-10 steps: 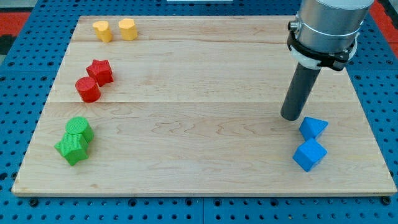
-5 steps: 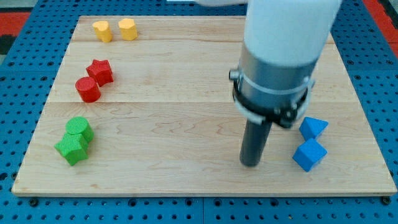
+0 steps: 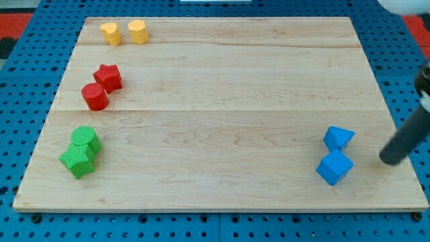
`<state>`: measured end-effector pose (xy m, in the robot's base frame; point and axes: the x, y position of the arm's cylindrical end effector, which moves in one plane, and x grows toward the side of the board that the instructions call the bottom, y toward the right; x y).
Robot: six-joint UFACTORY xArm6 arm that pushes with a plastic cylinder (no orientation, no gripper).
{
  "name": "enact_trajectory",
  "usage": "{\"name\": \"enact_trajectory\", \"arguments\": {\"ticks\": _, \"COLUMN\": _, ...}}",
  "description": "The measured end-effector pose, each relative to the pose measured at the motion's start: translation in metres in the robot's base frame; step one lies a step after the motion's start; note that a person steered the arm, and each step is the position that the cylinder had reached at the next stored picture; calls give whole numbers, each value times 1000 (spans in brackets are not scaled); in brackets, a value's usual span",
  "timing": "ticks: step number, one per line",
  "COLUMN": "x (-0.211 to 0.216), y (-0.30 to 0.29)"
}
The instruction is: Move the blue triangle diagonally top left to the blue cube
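Observation:
The blue triangle (image 3: 337, 138) lies near the board's right edge, toward the view's bottom. The blue cube (image 3: 334, 167) sits just below it, touching or nearly touching. My tip (image 3: 388, 160) rests on the board to the right of both blue blocks, level with the gap between them and a short way off from them. The rod slants up toward the view's right edge.
Two yellow blocks (image 3: 124, 32) sit at the top left. A red star-like block (image 3: 109, 77) and a red cylinder (image 3: 95, 97) lie at the left. Two green blocks (image 3: 80, 152) sit at the bottom left. The wooden board (image 3: 222, 101) lies on a blue pegboard.
My tip has swung from left of the blue blocks, near the bottom edge, round to their right side. The blocks have not moved.

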<state>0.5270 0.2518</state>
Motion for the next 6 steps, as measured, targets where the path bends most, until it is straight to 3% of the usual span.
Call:
{"name": "enact_trajectory", "arguments": {"ticks": 3, "x": -15, "y": -82}}
{"name": "enact_trajectory", "arguments": {"ticks": 4, "x": -14, "y": -56}}
{"name": "enact_trajectory", "arguments": {"ticks": 5, "x": -53, "y": -15}}
{"name": "enact_trajectory", "arguments": {"ticks": 6, "x": -107, "y": -52}}
